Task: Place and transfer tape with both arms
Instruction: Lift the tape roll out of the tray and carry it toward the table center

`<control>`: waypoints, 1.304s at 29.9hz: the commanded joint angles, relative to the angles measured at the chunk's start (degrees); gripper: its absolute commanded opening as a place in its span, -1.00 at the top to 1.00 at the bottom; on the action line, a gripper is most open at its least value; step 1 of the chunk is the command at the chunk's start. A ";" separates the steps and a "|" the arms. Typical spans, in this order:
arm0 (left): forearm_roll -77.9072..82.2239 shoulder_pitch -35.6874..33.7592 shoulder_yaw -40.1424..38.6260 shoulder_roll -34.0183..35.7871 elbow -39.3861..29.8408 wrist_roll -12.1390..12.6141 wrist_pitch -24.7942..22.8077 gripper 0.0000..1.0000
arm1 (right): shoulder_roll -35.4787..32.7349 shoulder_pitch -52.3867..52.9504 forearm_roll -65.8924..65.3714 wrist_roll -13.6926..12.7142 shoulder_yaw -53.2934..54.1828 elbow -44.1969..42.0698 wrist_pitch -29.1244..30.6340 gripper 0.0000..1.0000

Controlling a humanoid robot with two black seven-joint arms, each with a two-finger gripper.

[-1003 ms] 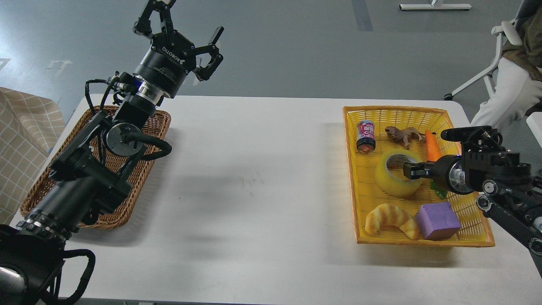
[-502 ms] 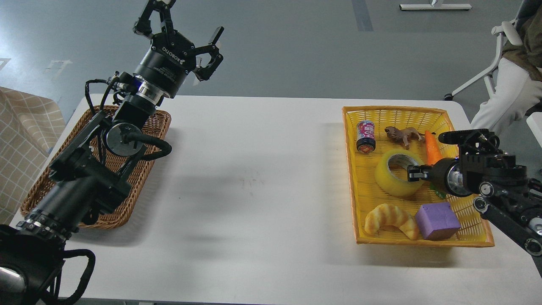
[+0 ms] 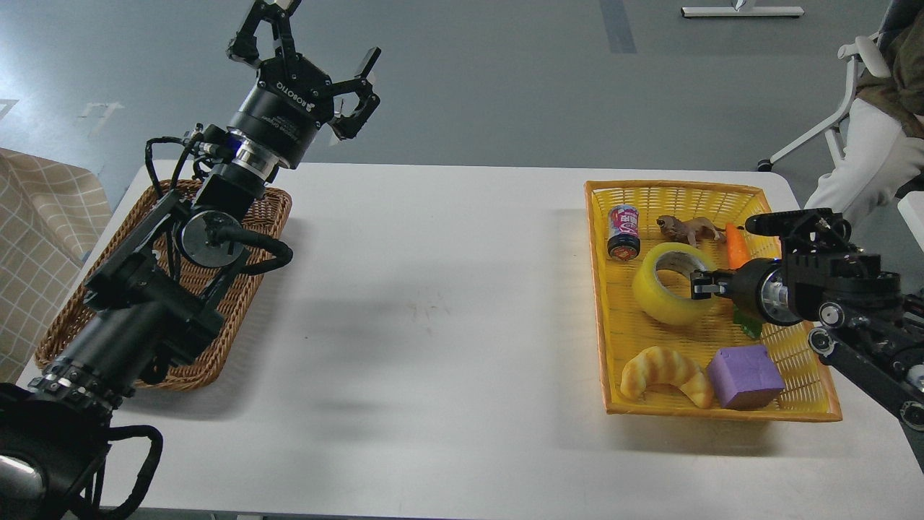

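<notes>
The tape (image 3: 658, 297), a wide yellow roll with a grey-white core, is in the yellow basket (image 3: 671, 186) at the right of the white table. It tilts, with its right side raised. My right gripper (image 3: 699, 284) comes in from the right and is shut on the roll's right wall, one finger inside the core. My left gripper (image 3: 317, 61) is open and empty. It is held high above the table's far left, beyond the brown wicker basket (image 3: 68, 312).
The yellow basket also holds a small can (image 3: 624, 231), a toy lion (image 3: 687, 229), a carrot (image 3: 736, 245), a croissant toy (image 3: 664, 370) and a purple block (image 3: 745, 375). A chair with a seated person (image 3: 866, 144) is beyond the table's right corner.
My right gripper has moved slightly up and left, and the tape has shifted with it and tilted. The left arm has not moved.
</notes>
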 commanded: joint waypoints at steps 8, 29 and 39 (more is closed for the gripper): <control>0.01 0.01 0.00 -0.26 0.00 0.00 0.00 -0.96 | -4.04 3.82 0.55 0.01 0.12 6.10 -0.01 1.00; 0.01 0.01 0.01 0.09 0.00 0.00 0.00 -0.96 | 10.72 16.83 0.63 0.01 -4.27 -0.31 -0.01 1.00; 0.01 0.01 0.09 -0.26 -0.09 0.00 0.00 -0.96 | 21.09 20.96 0.72 0.01 -9.02 -5.24 -0.01 1.00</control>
